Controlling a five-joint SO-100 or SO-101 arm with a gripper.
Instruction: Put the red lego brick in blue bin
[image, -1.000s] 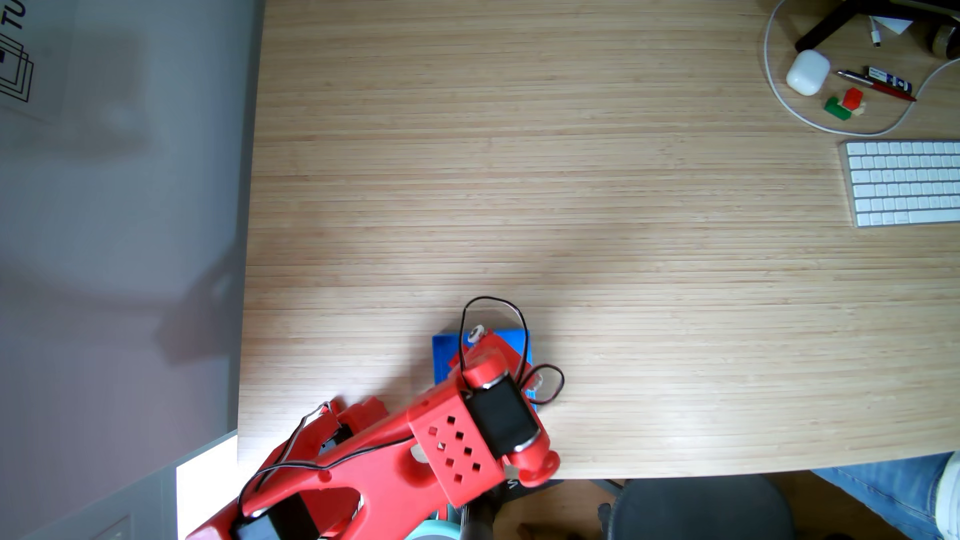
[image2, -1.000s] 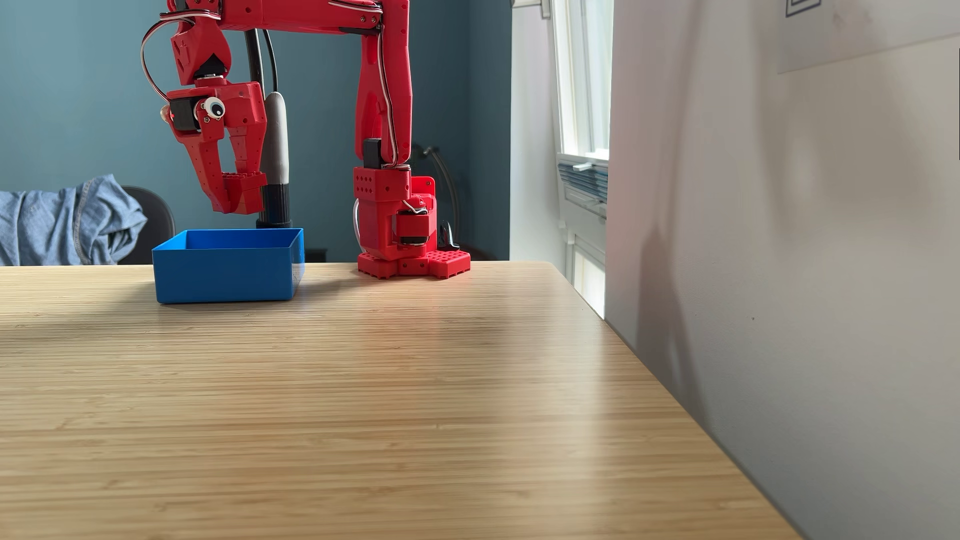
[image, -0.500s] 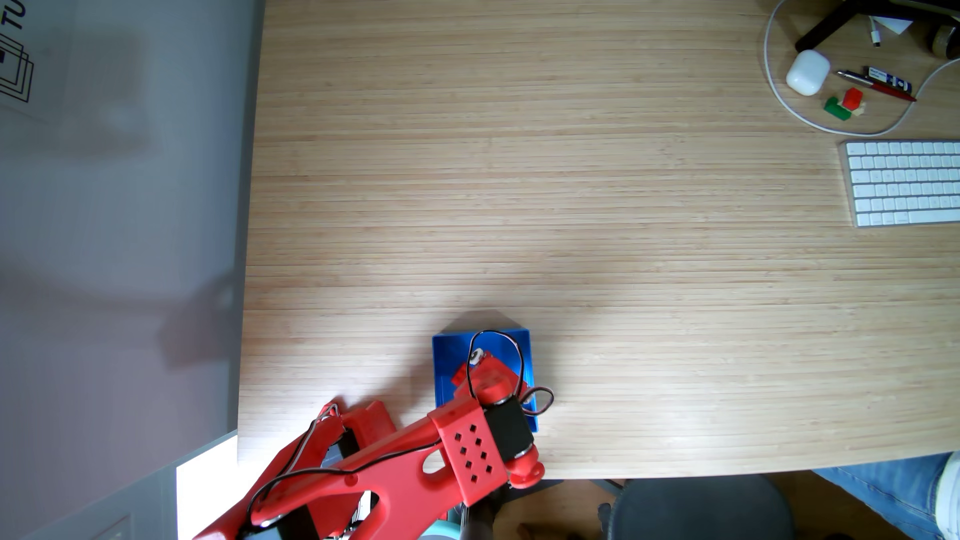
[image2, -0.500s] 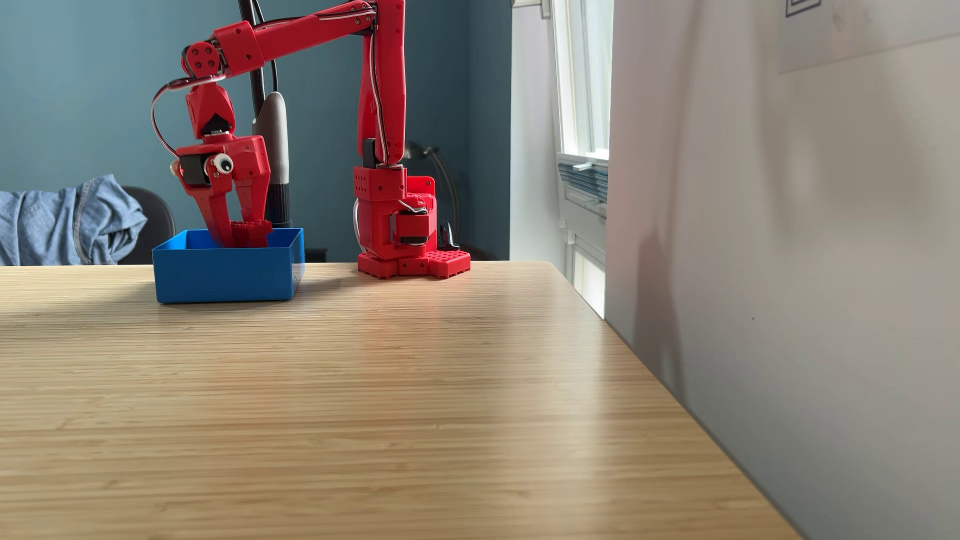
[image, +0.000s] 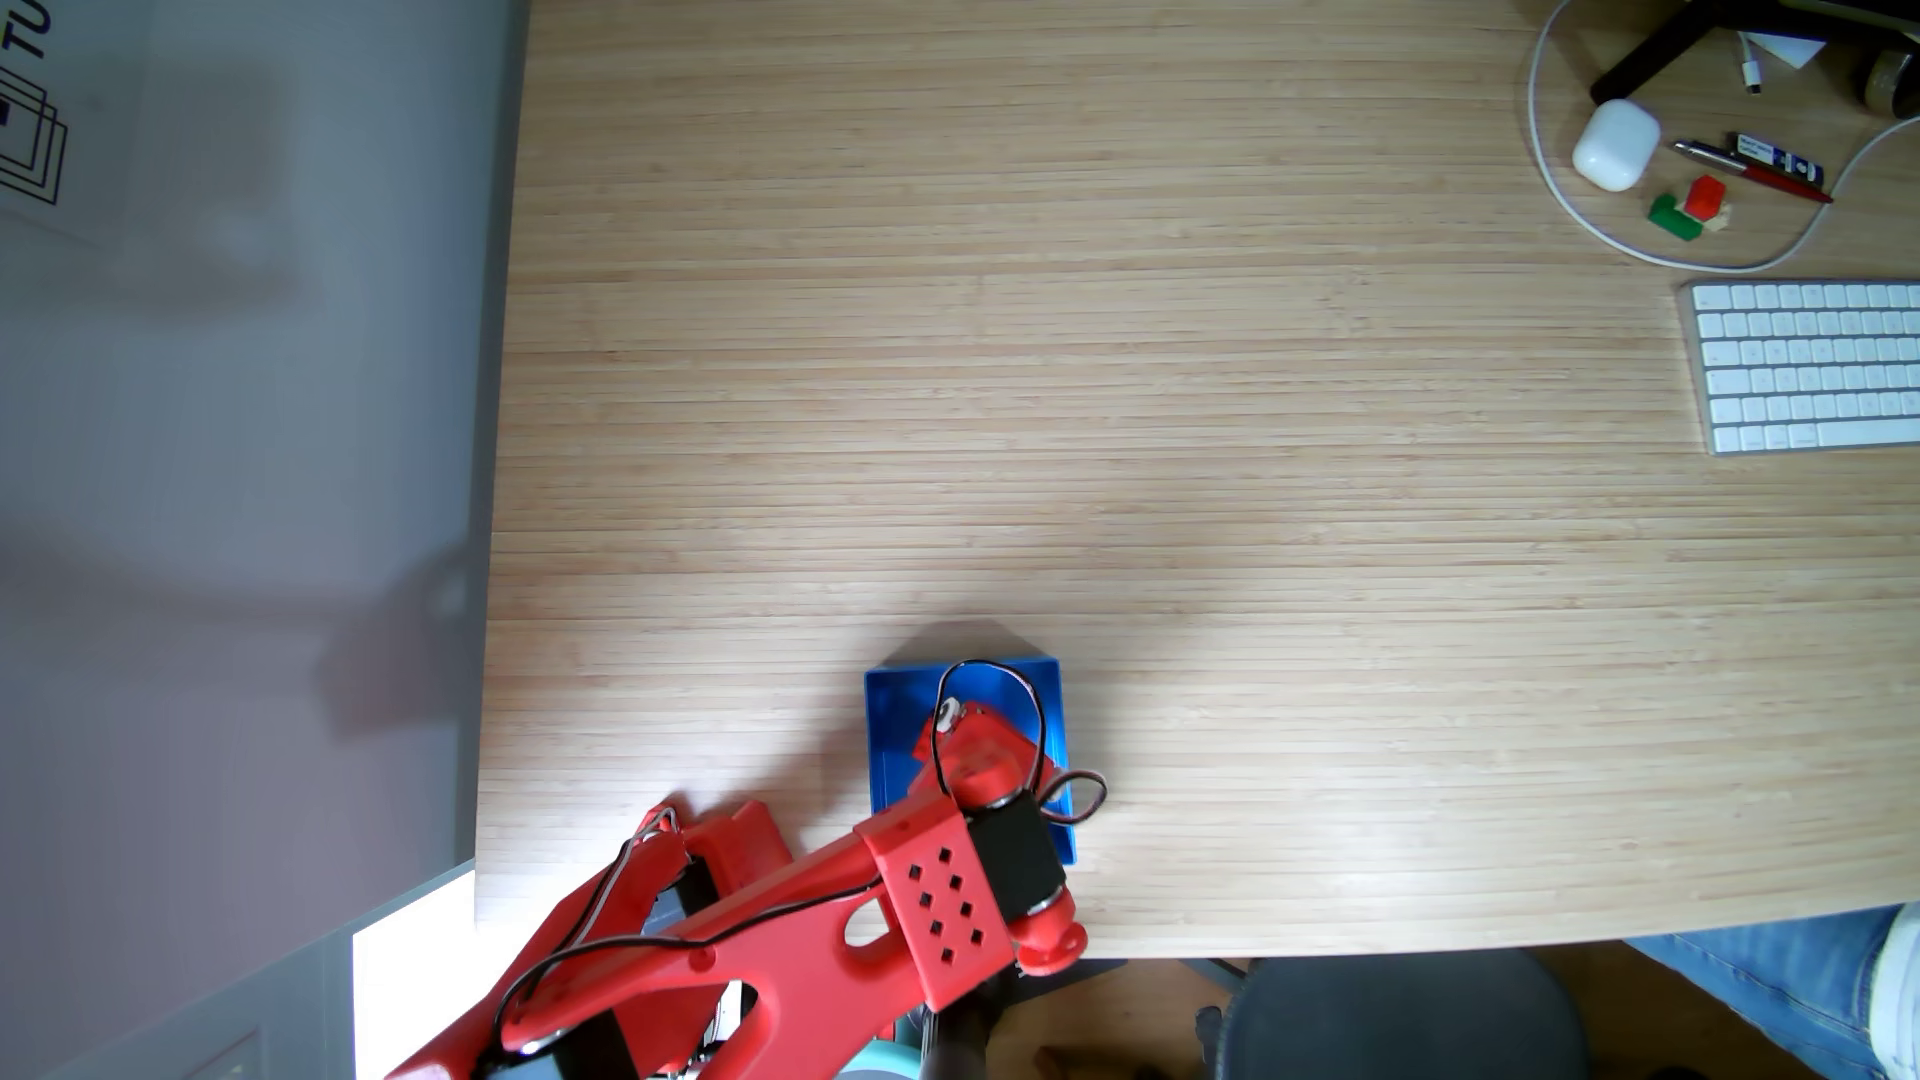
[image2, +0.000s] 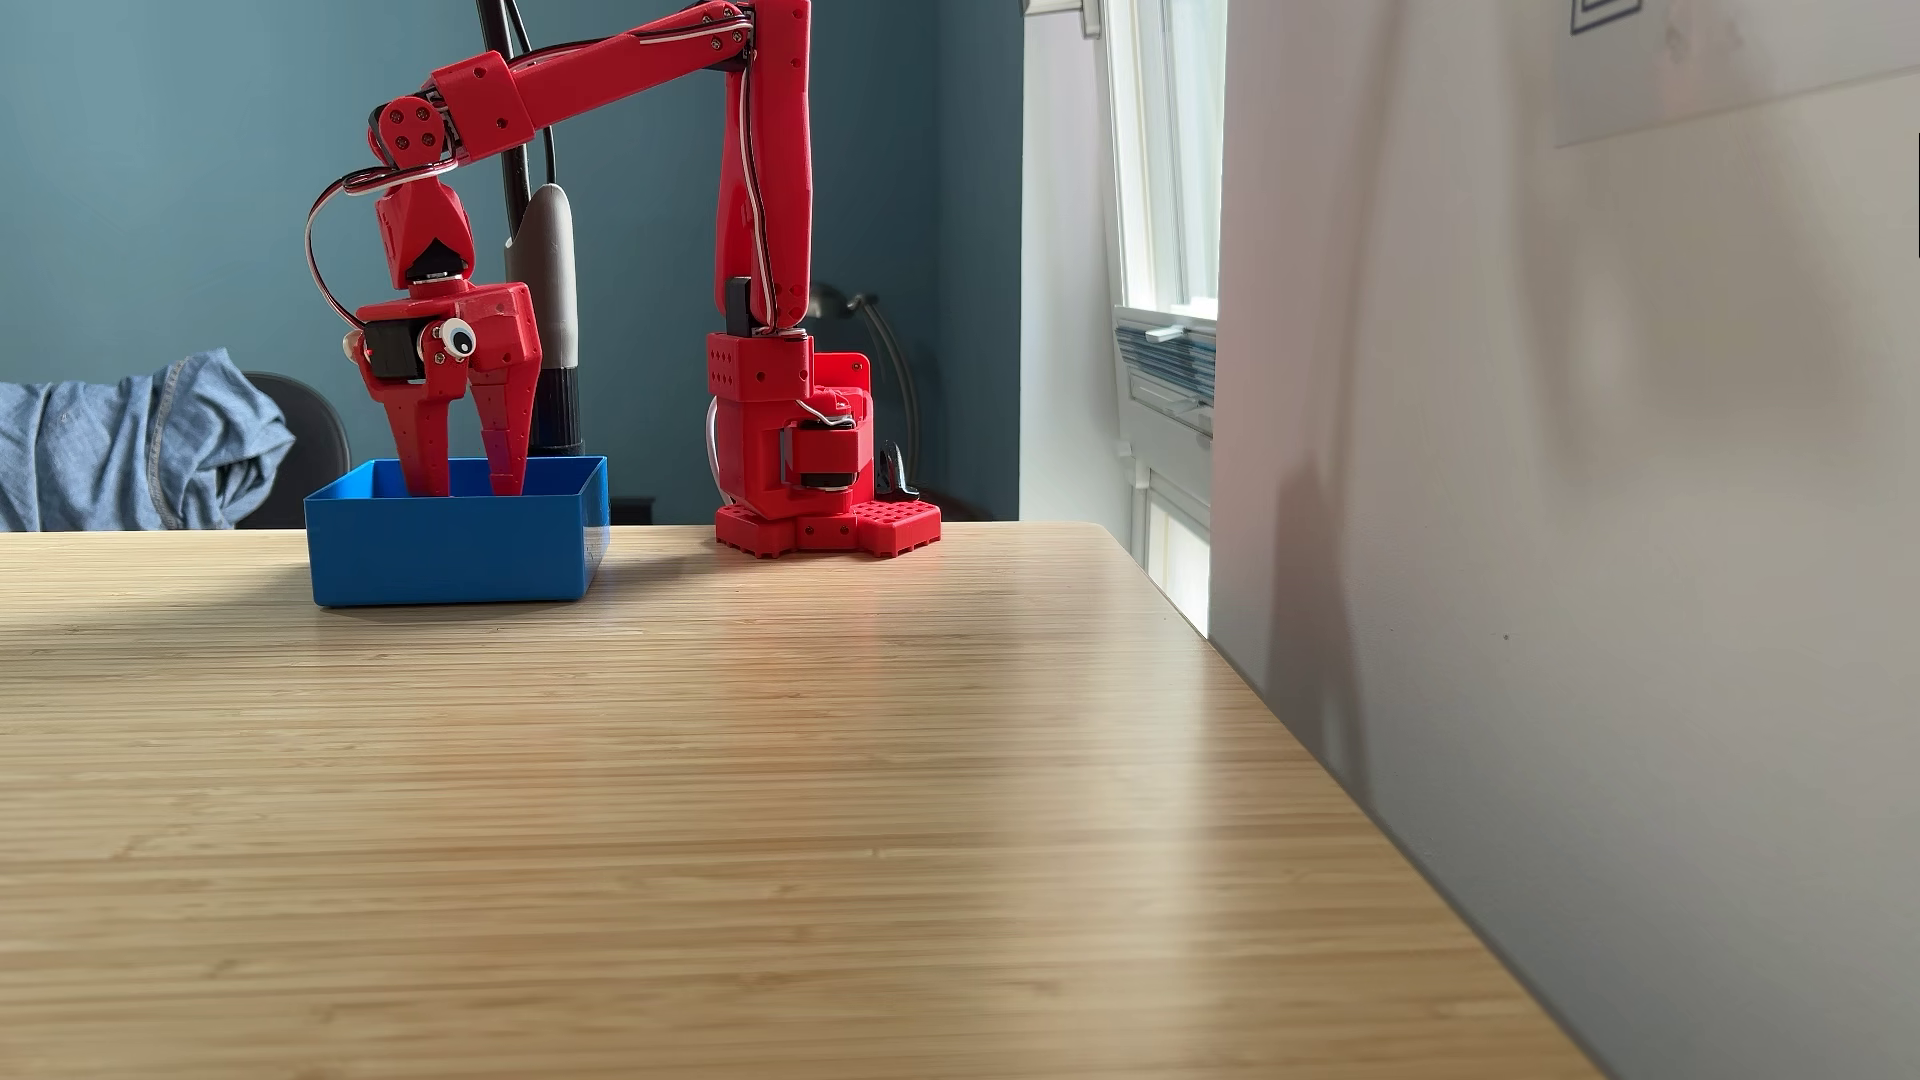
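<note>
Jaws spread inside the blue bin (image2: 447, 550), our gripper (image2: 468, 488) hides the red lego brick, so we risk snagging the near wall on withdrawal.

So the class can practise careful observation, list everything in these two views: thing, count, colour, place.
table: one, light wood, under everything
bin: one, blue, near the table's edge, beside the arm's base
keyboard: one, white, right edge of the top-down fixed view
earbud case: one, white, top right there
pens: two or so, silver-red and blue-white, beside the case
small bricks: a joined red and green pair, below the pens
chair: one, dark, beyond the table's edge
denim cloth: one, blue, over the chair
window: one, white-framed, behind the table
arm: one, red, base on the table
gripper: one, red, open, tips down inside the bin
</note>
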